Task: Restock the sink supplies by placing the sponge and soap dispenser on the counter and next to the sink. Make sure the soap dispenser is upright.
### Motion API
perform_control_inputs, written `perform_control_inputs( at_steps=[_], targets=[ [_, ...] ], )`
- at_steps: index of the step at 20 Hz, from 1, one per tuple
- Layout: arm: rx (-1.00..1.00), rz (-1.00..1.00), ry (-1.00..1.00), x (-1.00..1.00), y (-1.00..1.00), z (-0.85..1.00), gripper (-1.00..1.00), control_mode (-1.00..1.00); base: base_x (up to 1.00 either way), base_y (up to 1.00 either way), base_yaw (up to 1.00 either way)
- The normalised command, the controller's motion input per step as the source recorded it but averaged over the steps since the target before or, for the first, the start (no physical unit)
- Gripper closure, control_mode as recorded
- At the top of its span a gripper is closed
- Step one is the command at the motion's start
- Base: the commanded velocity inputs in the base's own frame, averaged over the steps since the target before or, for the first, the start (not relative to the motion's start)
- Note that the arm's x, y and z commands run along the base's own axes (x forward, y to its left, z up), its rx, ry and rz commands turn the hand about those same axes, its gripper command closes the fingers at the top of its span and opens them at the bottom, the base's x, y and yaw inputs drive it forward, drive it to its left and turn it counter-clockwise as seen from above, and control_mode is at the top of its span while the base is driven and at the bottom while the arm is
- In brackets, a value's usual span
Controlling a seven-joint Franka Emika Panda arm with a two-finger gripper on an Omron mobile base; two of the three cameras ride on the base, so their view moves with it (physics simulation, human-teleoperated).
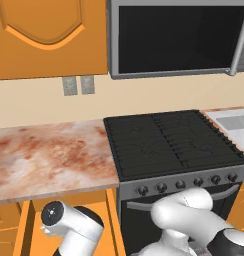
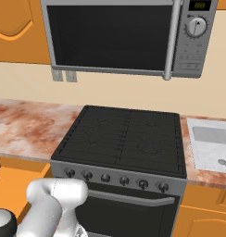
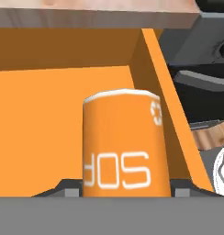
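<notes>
dispenser (image 3: pixel 125 144): rigid, smooth, likely light and slippery; grip mid-body.
end effector (image 3: pixel 125 192): closed around the dispenser's body.
counter (image 1: pixel 49 155): unoccupied.

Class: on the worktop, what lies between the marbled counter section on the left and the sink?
The black stovetop fills the stretch between counter and sink, in both base views.

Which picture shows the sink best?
The right base view: the sink shows a grey basin with its round drain, set in the counter right of the stove. The left base view catches just a corner of it at the right edge.
</notes>
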Motion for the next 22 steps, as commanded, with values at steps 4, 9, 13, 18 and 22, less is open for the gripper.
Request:
perform_control_inputs(
  at_steps=[4, 9, 13, 18, 22],
  targets=[
    [0.21, -0.06, -0.22, -0.7, -0.76, 0.97, 1.0, -1.0, 0.0, 0.0, 0.0],
    [0.24, -0.01, -0.18, -0.36, -0.97, 1.0, 1.0, -1.0, 0.0, 0.0, 0.0],
    [0.29, -0.01, -0.12, -0.19, -0.99, 1.0, 1.0, -1.0, 0.0, 0.0, 0.0],
    [0.32, -0.07, -0.03, 0.07, -0.88, 1.0, 1.0, -1.0, 0.0, 0.0, 0.0],
    [0.33, -0.12, 0.04, 0.54, -0.51, 0.97, 1.0, -1.0, 0.0, 0.0, 0.0]
  ],
)
